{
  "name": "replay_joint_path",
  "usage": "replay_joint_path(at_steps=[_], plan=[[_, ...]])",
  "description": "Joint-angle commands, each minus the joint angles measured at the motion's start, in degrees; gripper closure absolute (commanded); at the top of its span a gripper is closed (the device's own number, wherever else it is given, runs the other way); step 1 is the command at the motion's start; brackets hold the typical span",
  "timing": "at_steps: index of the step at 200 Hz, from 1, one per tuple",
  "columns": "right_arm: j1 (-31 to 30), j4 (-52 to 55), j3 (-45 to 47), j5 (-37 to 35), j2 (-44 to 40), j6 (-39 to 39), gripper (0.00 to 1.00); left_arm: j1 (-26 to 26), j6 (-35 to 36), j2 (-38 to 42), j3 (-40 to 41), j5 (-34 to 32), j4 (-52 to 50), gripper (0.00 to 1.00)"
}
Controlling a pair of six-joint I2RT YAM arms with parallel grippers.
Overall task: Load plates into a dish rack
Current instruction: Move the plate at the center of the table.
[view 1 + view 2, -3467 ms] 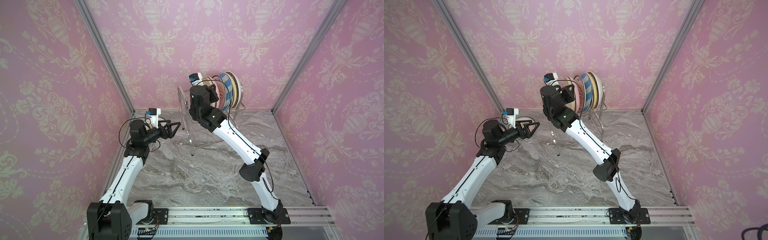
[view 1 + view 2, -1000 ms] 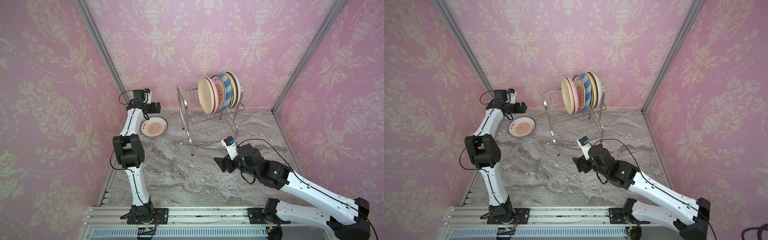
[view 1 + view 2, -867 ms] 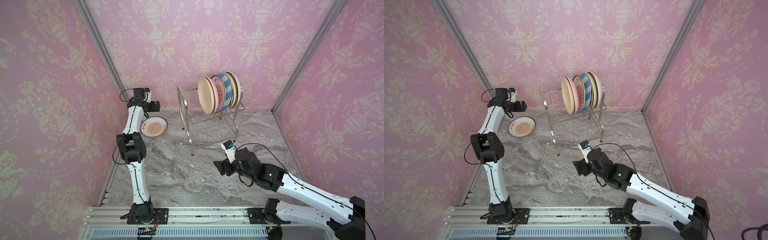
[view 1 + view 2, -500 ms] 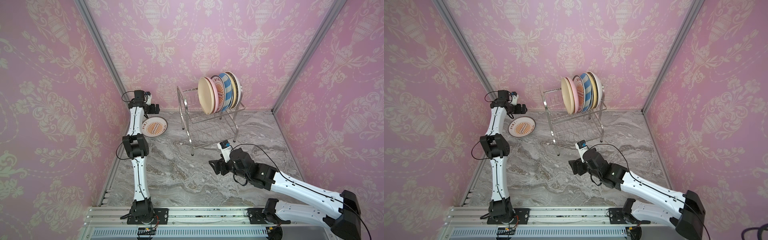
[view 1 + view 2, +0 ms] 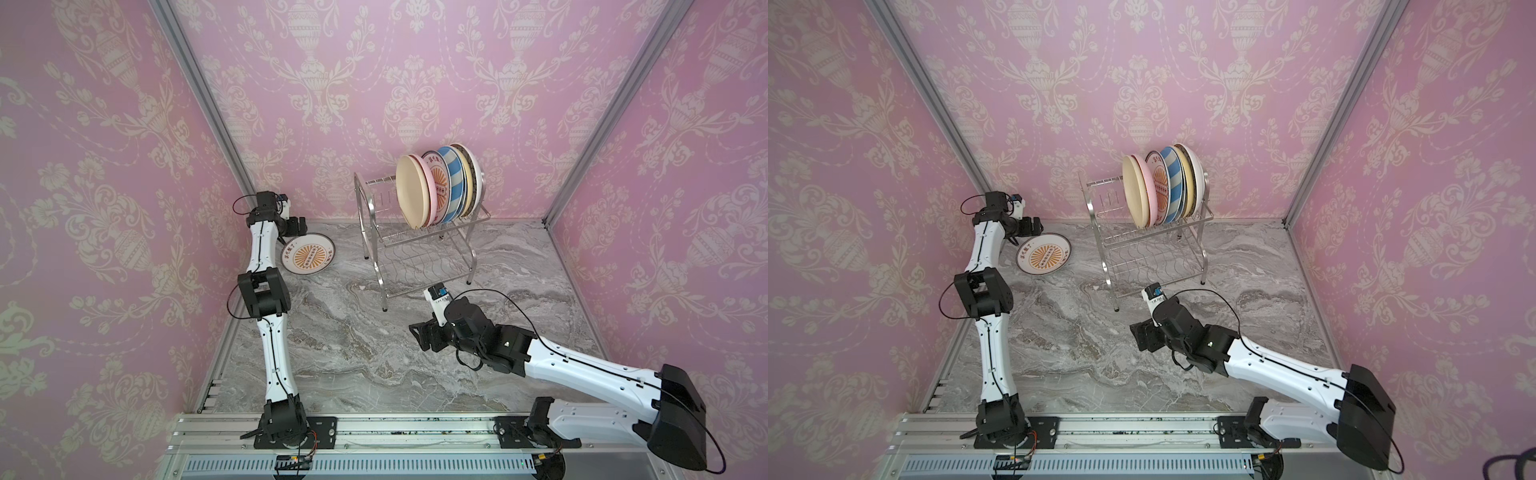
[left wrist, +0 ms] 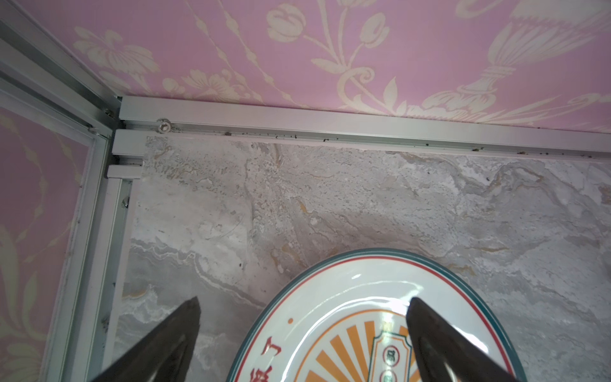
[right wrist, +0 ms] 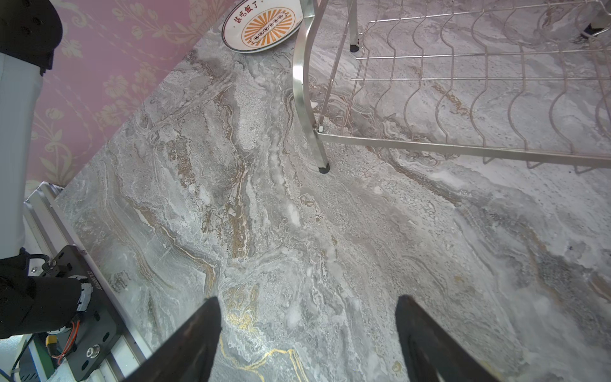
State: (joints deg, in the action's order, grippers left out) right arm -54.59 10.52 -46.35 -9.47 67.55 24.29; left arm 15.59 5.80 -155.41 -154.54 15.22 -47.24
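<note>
Trouble likely starts at the rim: my left fingers [image 6: 172, 340] stand wide open and empty, one over the sunburst plate [image 5: 307, 259], one off its edge. It lies flat on the bench [image 5: 353, 353] near the dish rack [image 7: 300, 82]; a shallow pinch could slip on the glaze. My right fingers [image 7: 191, 340] hang wide, empty.

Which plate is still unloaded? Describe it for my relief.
Find the dish rack at the back wall. Left of it, a plate lies flat on the table by the left gripper. Unlike the racked plates, it lies face up, orange sunburst showing.
</note>
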Motion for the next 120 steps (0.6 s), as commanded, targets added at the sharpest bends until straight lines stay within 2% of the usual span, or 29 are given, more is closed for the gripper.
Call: replay_joint_path(at_steps=[1, 73, 120], plan=[[-0.75, -0.72, -2.50, 0.97, 1.11, 1.46, 0.16, 0.43, 3.19, -2.88, -0.41, 0.95, -0.13, 0.01], [-1.10, -0.41, -3.92, 1.12, 2.95, 1.98, 0.16, 0.47, 5.98, -4.89, -0.72, 3.73, 0.05, 0.01], [-1.08, 0.21, -4.79, 1.79, 4.14, 1.81, 0.16, 0.27, 6.57, -5.05, -0.60, 14.93, -0.29, 0.01]])
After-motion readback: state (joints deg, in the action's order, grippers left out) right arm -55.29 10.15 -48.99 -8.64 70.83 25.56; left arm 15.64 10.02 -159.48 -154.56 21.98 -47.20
